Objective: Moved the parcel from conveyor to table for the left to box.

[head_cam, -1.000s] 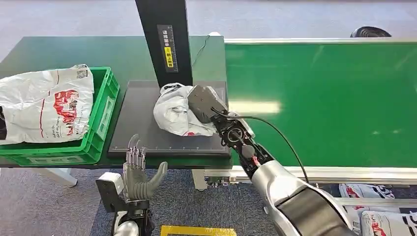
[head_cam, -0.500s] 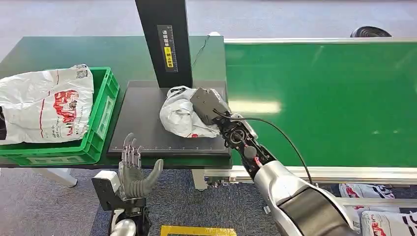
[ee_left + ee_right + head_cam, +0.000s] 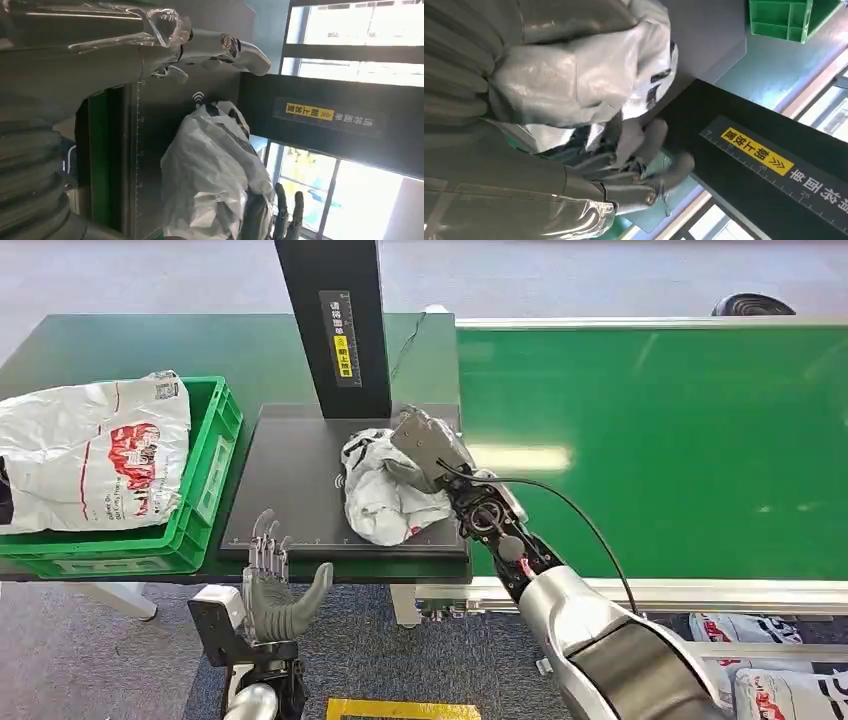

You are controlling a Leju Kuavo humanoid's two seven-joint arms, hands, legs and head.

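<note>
Your right hand (image 3: 425, 445) is gripping the crumpled white plastic parcel (image 3: 385, 490) on the black flat pad (image 3: 290, 490); your left hand (image 3: 275, 590) is held open at the front edge of the worktop (image 3: 150, 345). Left of that pad, the green plastic crate (image 3: 205, 480) is holding a white printed bag (image 3: 90, 450).

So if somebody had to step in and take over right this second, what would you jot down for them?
Right hand: gripping the grey parcel, which rests on the black pad at the foot of the black post.
Left hand: open, holding nothing, at the front edge of the table.
Done: parcel is off the conveyor.
Left: right hand lets go, left hand puts the parcel in the green crate, which already holds a white bag.
</note>
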